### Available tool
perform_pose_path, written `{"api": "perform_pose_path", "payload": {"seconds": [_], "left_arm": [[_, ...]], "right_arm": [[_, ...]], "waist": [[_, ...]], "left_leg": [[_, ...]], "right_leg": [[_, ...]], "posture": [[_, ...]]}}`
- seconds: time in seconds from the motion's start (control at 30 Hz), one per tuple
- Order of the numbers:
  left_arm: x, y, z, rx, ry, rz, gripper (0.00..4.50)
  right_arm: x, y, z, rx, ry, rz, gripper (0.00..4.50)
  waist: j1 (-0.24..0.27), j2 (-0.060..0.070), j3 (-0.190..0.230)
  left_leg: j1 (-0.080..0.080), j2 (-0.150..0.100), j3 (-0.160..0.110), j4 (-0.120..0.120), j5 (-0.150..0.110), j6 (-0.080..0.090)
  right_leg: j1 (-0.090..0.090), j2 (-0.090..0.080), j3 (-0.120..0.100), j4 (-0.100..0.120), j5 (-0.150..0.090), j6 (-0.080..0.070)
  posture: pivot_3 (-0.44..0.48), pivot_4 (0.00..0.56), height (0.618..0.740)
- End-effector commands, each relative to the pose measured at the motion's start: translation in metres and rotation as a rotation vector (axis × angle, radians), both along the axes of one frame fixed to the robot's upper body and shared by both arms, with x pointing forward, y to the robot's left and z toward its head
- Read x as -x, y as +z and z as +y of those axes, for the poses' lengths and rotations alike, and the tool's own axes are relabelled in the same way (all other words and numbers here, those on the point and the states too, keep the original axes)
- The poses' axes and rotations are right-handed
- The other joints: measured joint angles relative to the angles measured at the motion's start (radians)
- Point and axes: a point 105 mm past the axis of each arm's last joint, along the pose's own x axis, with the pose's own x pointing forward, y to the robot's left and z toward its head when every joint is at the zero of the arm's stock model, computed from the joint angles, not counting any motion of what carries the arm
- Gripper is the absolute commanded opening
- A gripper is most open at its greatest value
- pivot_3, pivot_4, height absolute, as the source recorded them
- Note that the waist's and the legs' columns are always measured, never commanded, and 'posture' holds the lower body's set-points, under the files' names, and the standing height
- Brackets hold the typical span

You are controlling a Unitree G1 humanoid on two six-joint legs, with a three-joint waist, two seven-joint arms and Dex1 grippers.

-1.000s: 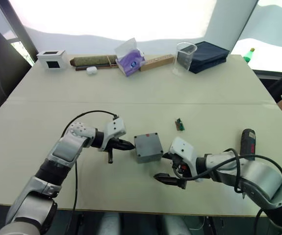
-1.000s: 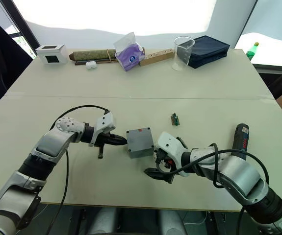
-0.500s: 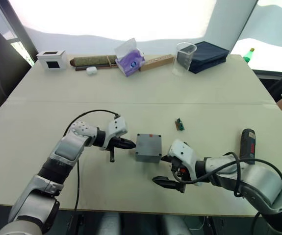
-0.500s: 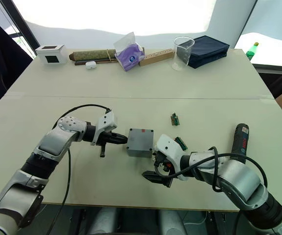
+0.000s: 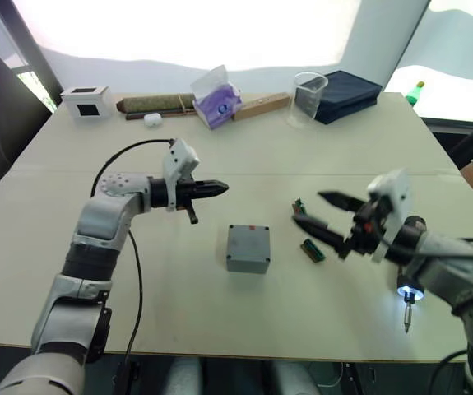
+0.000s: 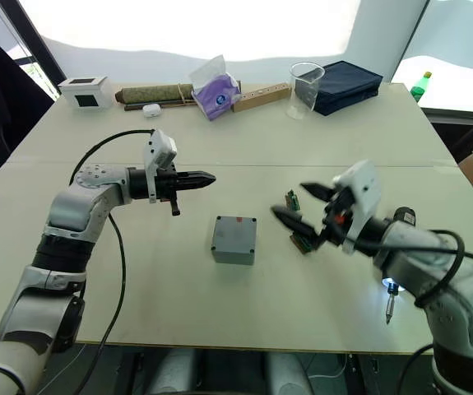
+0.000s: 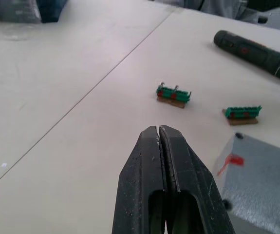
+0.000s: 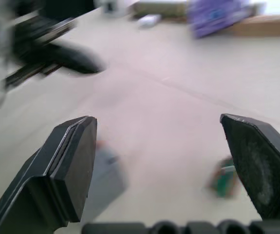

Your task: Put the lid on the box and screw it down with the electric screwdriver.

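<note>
A: Item 1, box [image 5: 248, 248]: mid-table, lid apparently on.
B: Item 2, electric screwdriver [image 7: 254, 48]?
A: Lies robot's right of box, long axis fore-aft; right gripper [image 5: 325, 216] nearest, spread wide. Left gripper [image 5: 213, 188] closed, empty.

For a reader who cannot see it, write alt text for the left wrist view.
The left gripper, its two black fingers shut together and holding nothing, points across a pale table. Past the tips lie two small green circuit boards, the grey box with a red mark on its side, and the black electric screwdriver lying farther off.
</note>
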Motion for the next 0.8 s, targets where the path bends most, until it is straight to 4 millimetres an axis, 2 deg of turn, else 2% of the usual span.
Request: {"api": "perform_pose_path", "payload": {"seconds": [0.03,0.13,0.3,0.43,0.53,0.8], "left_arm": [[0.01,0.008,-0.01,-0.019,-0.096,-0.008,0.0],[0.016,0.0,-0.021,-0.083,-0.16,-0.097,0.0],[0.026,-0.005,-0.03,-0.079,-0.229,-0.082,0.0],[0.025,-0.004,-0.032,-0.079,-0.222,-0.09,0.0],[0.026,-0.005,-0.032,-0.075,-0.222,-0.086,0.0],[0.022,-0.011,-0.029,-0.084,-0.193,-0.08,0.0]], "right_arm": [[-0.016,-0.018,-0.007,0.072,-0.097,0.005,4.42],[-0.028,-0.047,-0.007,0.096,-0.122,0.057,4.42],[-0.037,-0.063,-0.002,0.105,-0.111,0.068,4.42],[-0.044,-0.068,-0.002,0.117,-0.122,0.06,3.39],[-0.049,-0.072,-0.001,0.132,-0.125,0.056,2.17],[-0.062,-0.078,0.001,0.154,-0.13,0.037,2.17]], "waist": [[0.0,0.0,0.0],[-0.001,0.0,0.0],[0.0,0.0,0.0],[0.0,0.0,0.0],[-0.001,0.0,0.0],[0.0,0.0,0.0]], "left_leg": [[0.0,0.0,0.0,0.0,0.0,0.0],[0.0,0.0,0.001,-0.001,0.0,0.0],[0.0,0.0,0.002,0.0,0.001,-0.001],[0.0,0.0,0.002,0.0,0.0,-0.001],[0.0,0.0,0.002,0.0,0.0,-0.001],[0.0,0.0,0.002,0.0,0.001,-0.001]], "right_leg": [[0.0,0.0,0.0,0.0,0.0,0.0],[-0.001,0.0,0.0,0.0,0.0,0.0],[-0.001,0.0,0.001,0.0,0.0,0.0],[-0.001,0.0,0.001,0.0,0.0,0.0],[-0.001,0.0,0.001,0.0,0.0,0.0],[-0.001,0.0,0.001,0.0,0.0,0.0]], "posture": [[0.0,0.15,0.737],[0.0,0.15,0.737],[0.0,0.15,0.737],[0.0,0.15,0.737],[0.0,0.15,0.737],[0.0,0.15,0.737]]}}
